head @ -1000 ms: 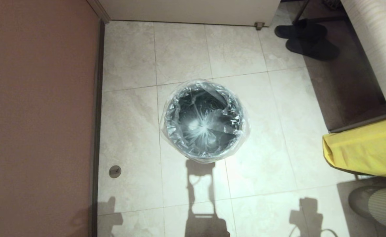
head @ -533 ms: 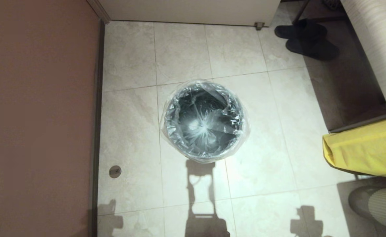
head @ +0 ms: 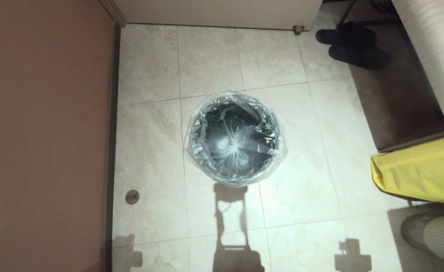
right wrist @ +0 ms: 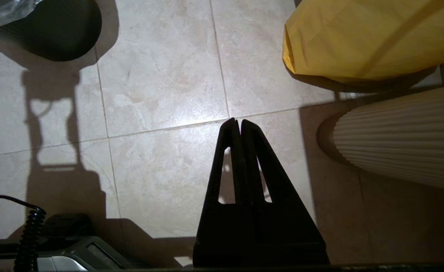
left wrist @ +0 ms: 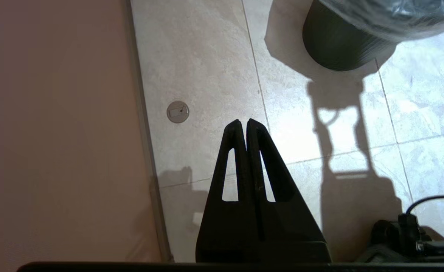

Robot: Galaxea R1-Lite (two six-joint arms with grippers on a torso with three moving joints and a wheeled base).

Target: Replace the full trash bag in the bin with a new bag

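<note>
The round dark bin (head: 191,145) stands mid-floor in the head view, lined with the clear crinkly new bag (head: 233,145); the bag's star-gathered seal lies at the bottom and its edge is folded over the rim. The bin's dark wall (left wrist: 339,49) and bag edge (left wrist: 381,19) show in the left wrist view, and the bin (right wrist: 55,34) also in the right wrist view. My left gripper (left wrist: 243,122) hangs shut and empty above the tiles, short of the bin. My right gripper (right wrist: 236,121) is likewise shut and empty. Neither arm appears in the head view, only their shadows.
A brown wall (head: 44,132) runs along the left. An opaque yellow sack (head: 418,170) lies at the right beside a ribbed pale object (head: 443,236). Dark slippers (head: 354,45) sit at the back right. A round floor fitting (head: 132,197) lies near the wall.
The two arm shadows at the bottom of the floor have slid down toward the near edge. The bin and bag have not moved.
</note>
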